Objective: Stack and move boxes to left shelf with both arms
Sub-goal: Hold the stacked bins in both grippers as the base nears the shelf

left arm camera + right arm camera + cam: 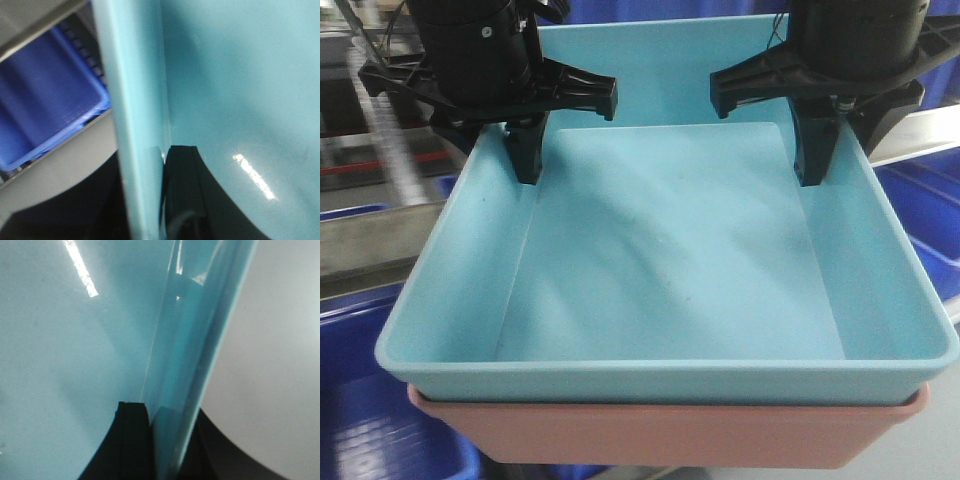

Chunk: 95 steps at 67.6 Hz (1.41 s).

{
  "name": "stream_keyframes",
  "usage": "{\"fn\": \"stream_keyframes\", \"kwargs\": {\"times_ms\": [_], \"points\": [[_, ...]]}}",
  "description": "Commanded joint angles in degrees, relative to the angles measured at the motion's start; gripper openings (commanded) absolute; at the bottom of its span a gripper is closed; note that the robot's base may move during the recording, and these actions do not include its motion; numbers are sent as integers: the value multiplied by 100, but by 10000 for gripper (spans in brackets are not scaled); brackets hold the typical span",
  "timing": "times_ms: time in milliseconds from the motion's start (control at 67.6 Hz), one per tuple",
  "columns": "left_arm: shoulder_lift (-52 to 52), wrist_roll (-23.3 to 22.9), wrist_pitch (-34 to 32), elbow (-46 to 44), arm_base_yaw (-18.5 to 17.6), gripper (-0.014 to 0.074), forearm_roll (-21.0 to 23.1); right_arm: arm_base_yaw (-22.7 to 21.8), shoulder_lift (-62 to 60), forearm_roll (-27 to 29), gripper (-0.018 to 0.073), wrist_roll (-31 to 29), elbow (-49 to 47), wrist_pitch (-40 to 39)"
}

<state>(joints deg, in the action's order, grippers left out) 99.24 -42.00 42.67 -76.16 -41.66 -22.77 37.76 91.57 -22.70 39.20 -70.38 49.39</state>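
front view alone shows cyan tub (650,380) nested in pink tub (670,440), L gripper (510,160) clamped on cyan tub's left wall, R gripper (825,160) clamped on right wall, wrist views confirm wall pinched btwn fingers, dark blue bin (45,115) left of cyan tub

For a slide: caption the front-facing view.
Left gripper and right gripper clamp the cyan tub, nested in the salmon-pink tub, amid blue bins.
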Motion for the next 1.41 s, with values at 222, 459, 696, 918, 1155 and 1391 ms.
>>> {"fn": "stream_keyframes", "kwargs": {"times_ms": [222, 459, 696, 918, 1155, 1391], "points": [[-316, 48, -1131, -320, -239, -3, 260, 190, -261, 254, 56, -132, -279, -1197], [-316, 48, -1131, -320, -239, -3, 260, 190, -261, 254, 56, -132, -279, -1197], [-316, 48, -1131, -320, -239, -3, 260, 190, -261, 254, 56, -132, -279, -1197], [-316, 48, -1131, -320, -239, -3, 260, 190, -261, 254, 56, -132, -279, -1197], [-316, 48, -1131, -320, -239, -3, 260, 190, -261, 254, 56, -132, -279, -1197], [-316, 48, -1131, -320, -239, -3, 260, 190, -261, 254, 56, -132, -279, -1197]]}}
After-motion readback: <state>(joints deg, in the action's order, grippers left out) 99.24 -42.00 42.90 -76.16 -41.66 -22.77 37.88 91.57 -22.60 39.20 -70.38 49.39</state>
